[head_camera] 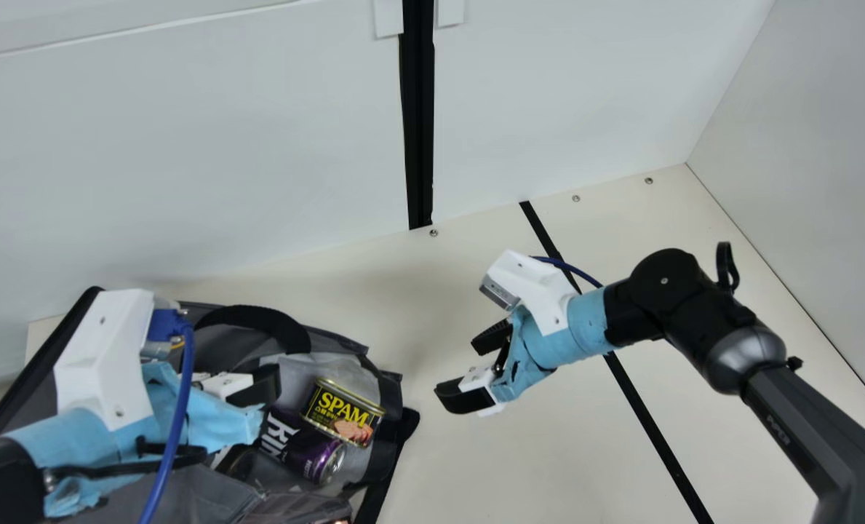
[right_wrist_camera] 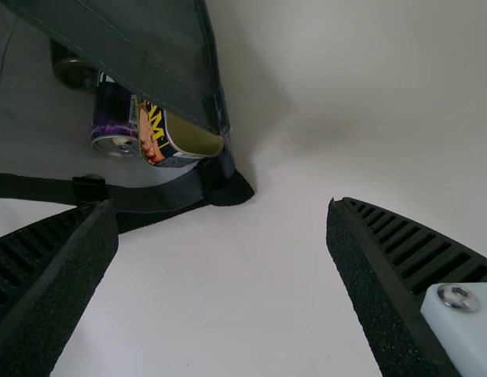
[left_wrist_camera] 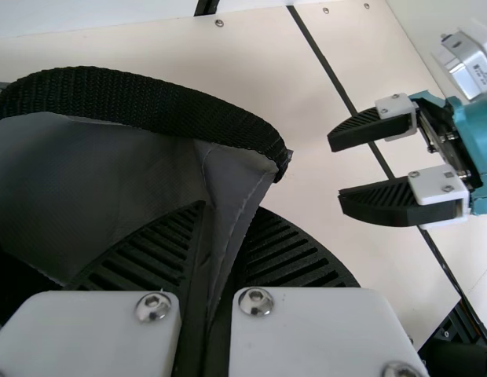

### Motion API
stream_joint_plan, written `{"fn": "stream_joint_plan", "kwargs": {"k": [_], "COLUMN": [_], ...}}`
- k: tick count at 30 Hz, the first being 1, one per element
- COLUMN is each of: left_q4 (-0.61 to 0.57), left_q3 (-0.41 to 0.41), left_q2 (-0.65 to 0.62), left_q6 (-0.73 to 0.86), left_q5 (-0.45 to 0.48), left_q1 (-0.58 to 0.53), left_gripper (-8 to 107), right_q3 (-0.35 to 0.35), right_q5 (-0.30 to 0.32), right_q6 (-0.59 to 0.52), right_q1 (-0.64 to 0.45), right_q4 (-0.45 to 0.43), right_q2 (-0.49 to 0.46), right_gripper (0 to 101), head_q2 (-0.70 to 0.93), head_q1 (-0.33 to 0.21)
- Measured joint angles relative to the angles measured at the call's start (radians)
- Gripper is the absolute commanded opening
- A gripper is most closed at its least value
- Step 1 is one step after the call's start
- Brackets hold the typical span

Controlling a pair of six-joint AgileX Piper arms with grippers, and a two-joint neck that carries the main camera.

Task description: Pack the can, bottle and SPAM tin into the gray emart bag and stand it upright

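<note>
The left gripper (head_camera: pixel 270 386) is over the gray emart bag (head_camera: pixel 206 491), and in its own wrist view the gripper (left_wrist_camera: pixel 232 208) is nearly closed, its ribbed fingers (left_wrist_camera: pixel 149 255) pinching a seamed fold of the bag's gray cloth near the black handle strap (left_wrist_camera: pixel 141 98). The right gripper (head_camera: pixel 455 370) is beside the bag, apart from it, its two fingers spread wide with nothing between them. The SPAM tin (head_camera: pixel 341 413) lies inside the bag, near the dark-trimmed edge closest to the right gripper; its bold yellow name and meat picture face the neck camera. Against it in the bag is the purple can (head_camera: pixel 301 447), lying on its side with large white lettering along its body. Its silvery end points towards that same trimmed edge, and its long axis runs roughly alongside the tin's longer side. Deeper in the bag is a dark rounded end (right_wrist_camera: pixel 75 72), possibly the bottle's, though too shadowed to be certain. The bag slumps on the cream counter (head_camera: pixel 490 466), its mouth gaping and its dark trim bent.
</note>
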Motion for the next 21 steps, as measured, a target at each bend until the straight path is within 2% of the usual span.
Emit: {"fn": "stream_joint_plan", "kwargs": {"k": [21], "left_q4": [0.0], "left_q3": [0.0], "left_q2": [0.0], "left_q6": [0.0], "left_q5": [0.0], "left_q1": [0.0], "left_gripper": [-8], "right_q3": [-0.086], "right_q5": [-0.044], "right_q6": [-0.029], "right_q1": [0.13], "right_q4": [0.044], "right_q2": [0.184], "right_gripper": [95], "head_q2": [0.002], "head_q1": [0.0]}}
